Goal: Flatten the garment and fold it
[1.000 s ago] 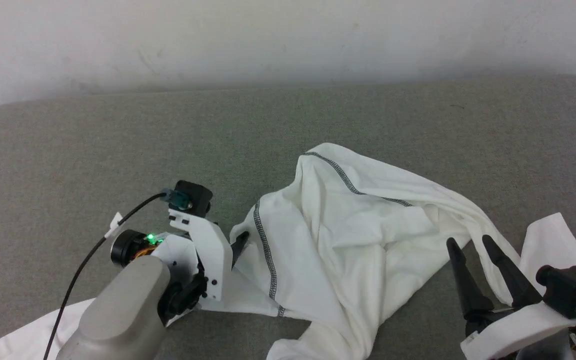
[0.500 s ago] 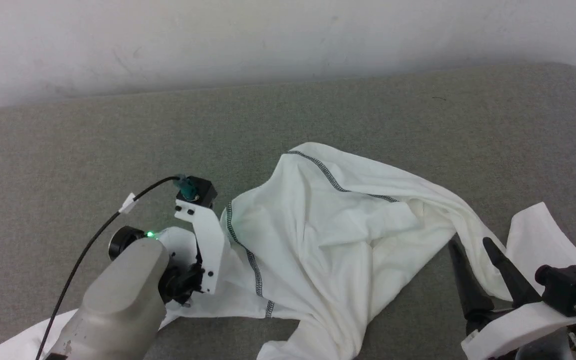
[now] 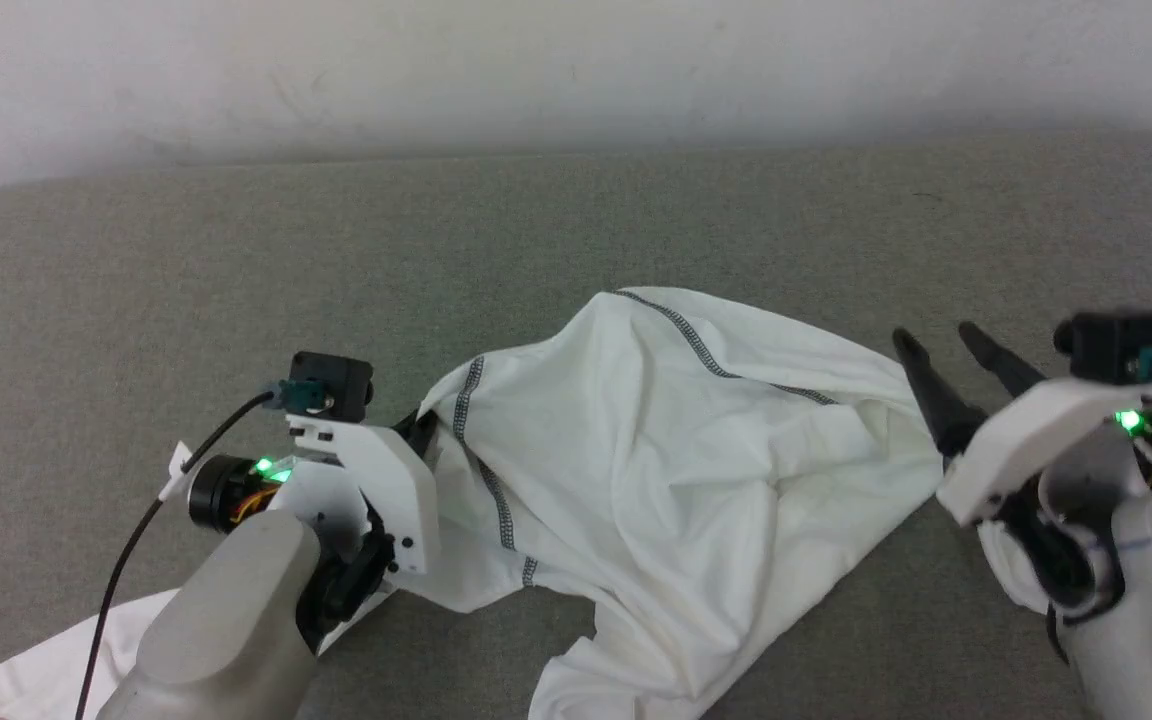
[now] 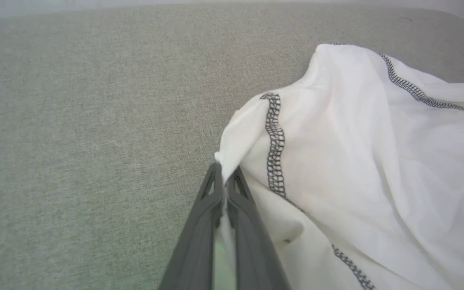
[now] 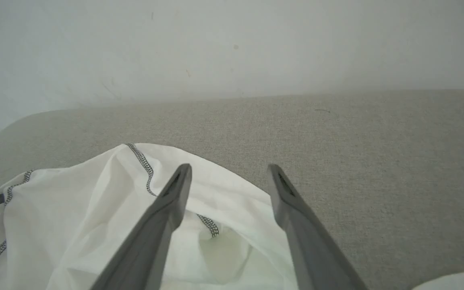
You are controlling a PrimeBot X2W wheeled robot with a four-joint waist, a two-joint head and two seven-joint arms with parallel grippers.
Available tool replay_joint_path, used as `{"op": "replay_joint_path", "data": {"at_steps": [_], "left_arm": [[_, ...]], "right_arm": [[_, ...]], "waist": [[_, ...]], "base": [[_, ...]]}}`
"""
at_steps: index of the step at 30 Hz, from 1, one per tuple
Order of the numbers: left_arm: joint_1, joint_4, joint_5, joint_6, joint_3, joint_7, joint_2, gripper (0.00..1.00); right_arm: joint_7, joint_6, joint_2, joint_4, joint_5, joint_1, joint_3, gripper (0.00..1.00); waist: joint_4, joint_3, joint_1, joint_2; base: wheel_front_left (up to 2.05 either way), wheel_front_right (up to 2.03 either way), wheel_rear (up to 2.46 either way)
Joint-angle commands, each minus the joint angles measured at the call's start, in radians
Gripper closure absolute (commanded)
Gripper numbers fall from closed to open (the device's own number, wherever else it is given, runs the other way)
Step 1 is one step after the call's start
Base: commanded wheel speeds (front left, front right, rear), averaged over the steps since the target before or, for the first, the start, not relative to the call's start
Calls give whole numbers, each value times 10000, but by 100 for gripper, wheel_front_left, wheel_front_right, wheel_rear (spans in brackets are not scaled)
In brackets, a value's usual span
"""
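Observation:
The garment (image 3: 656,450), a white thin top with dark zigzag seams, lies crumpled across the middle of the grey padded surface. My left gripper (image 3: 423,422) is shut on a pinch of its left edge; in the left wrist view the fabric (image 4: 336,153) is squeezed between the two closed fingers of the left gripper (image 4: 224,171). My right gripper (image 3: 929,335) hovers open beside the garment's right end, holding nothing. In the right wrist view the right gripper (image 5: 228,167) has its fingers spread above the garment (image 5: 95,217).
The grey padded surface (image 3: 236,260) runs back to a pale wall (image 3: 576,70). A white flap of cloth (image 3: 46,670) shows under my left forearm at the lower left. A black cable (image 3: 136,540) trails from the left wrist.
My left gripper closed on the garment's left edge and drew it leftward, spreading the cloth. My right arm moved further from me; its gripper stays open.

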Motion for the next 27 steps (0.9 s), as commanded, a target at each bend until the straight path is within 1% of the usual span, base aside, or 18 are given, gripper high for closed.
{"op": "replay_joint_path", "data": {"at_steps": [1,7,11,15,18,20,21,22,23,24,26,27], "left_arm": [[4,-146,37,66,28,-78,-18,100],[-281,-1197,241,223,21,-375,-96,100],[-512,-1776,393,275,-42,-549,-206,100],[-618,-2094,450,291,-89,-673,-297,100],[-613,-2154,467,284,-128,-734,-308,100],[-572,-2152,453,279,-140,-769,-303,100],[-546,-2138,439,276,-140,-783,-293,100],[-515,-2115,422,273,-137,-791,-276,100],[-476,-2082,403,271,-131,-799,-250,100],[-435,-2055,374,265,-120,-800,-222,100],[-397,-2008,332,204,-120,-768,-134,100],[-398,-2002,329,186,-105,-785,-86,100]], "right_arm": [[131,-9,-101,293,180,-481,130,0],[1852,-9,-778,2813,1139,-3421,1796,0],[2971,-9,-1120,4195,1589,-4920,2905,0],[3741,-9,-1262,5349,2082,-5795,3828,0],[4345,-9,-1280,6084,2400,-6012,4524,0],[4933,-9,-1263,6500,2675,-5997,4961,0],[5305,-9,-1252,6716,2840,-5966,5128,24],[5701,-9,-1245,6874,2966,-5933,5337,62],[6063,-9,-1237,6977,3087,-5895,5542,91],[6346,-9,-1227,7010,3229,-5870,5707,100],[6483,-9,-1310,6781,3479,-5921,5988,100],[6254,-9,-1401,6539,3588,-5986,6058,100]], "waist": [[286,378,-1,0],[870,1356,-1,0],[1282,1921,-1,0],[1539,2241,-1,0],[1625,2309,-1,0],[1638,2301,-1,0],[1632,2280,-1,0],[1617,2245,-1,0],[1587,2184,-1,0],[1548,2126,-1,0],[1474,2002,-1,0],[1434,1913,-1,0]], "base": [[0,0,0],[0,0,0],[0,0,0],[0,0,0],[0,0,0],[0,0,0],[0,0,0],[0,0,0],[0,0,0],[0,0,0],[0,0,0],[0,0,0]]}}
